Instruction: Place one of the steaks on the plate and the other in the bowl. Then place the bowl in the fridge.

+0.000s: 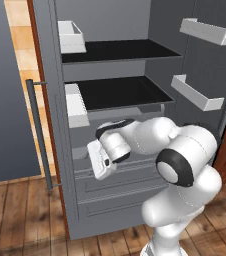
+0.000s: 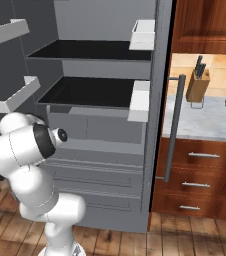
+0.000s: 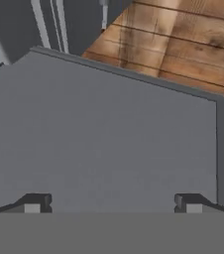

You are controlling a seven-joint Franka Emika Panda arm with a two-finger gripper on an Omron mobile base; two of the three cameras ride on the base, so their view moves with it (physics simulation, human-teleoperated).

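Fridge (image 1: 110, 60) stands open across the upper centre of both base views, its black shelves bare, while in the hand view we see our gripper (image 3: 113, 201) spread wide and holding nothing, fingertips (image 3: 33, 202) low in the frame over a grey surface.

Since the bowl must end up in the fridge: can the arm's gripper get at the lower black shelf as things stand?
Probably yes. The fridge stands open, the lower black shelf is bare, and the open gripper holds nothing. It points down at a grey surface below, so the arm must lift.
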